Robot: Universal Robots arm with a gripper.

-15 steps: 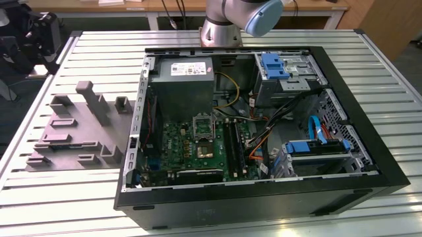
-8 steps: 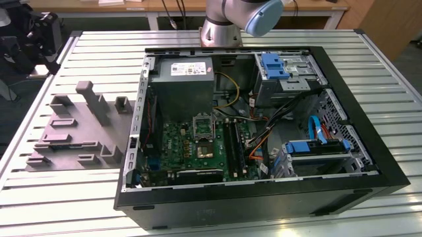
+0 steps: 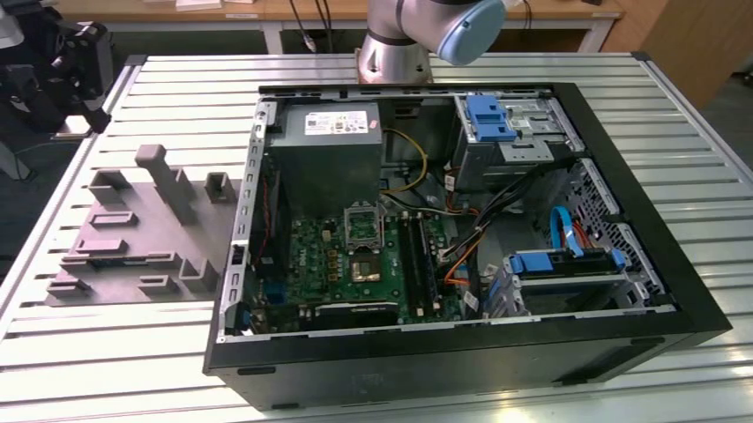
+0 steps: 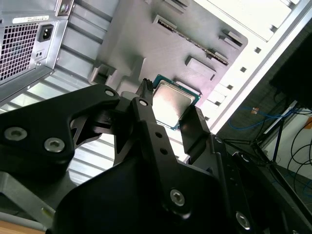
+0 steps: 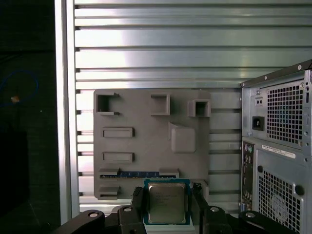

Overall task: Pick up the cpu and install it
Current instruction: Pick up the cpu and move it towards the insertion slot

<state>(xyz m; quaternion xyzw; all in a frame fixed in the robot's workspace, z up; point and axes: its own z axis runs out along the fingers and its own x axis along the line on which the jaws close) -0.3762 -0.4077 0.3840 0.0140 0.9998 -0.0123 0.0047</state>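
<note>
Slatted table [image 5: 146, 48]; jaws, pointing down, clamp cpu [image 5: 166, 202] over grey tray [image 5: 141, 141].

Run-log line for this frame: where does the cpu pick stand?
gripper: shut on cpu | cpu: held aloft near grey fixture tray, outside computer case | install: not yet done

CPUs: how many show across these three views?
1. The cpu sits clamped between the fingers of the gripper in both wrist views, with the grey fixture tray behind it. Another could be hidden inside the computer case in the exterior view.
</note>
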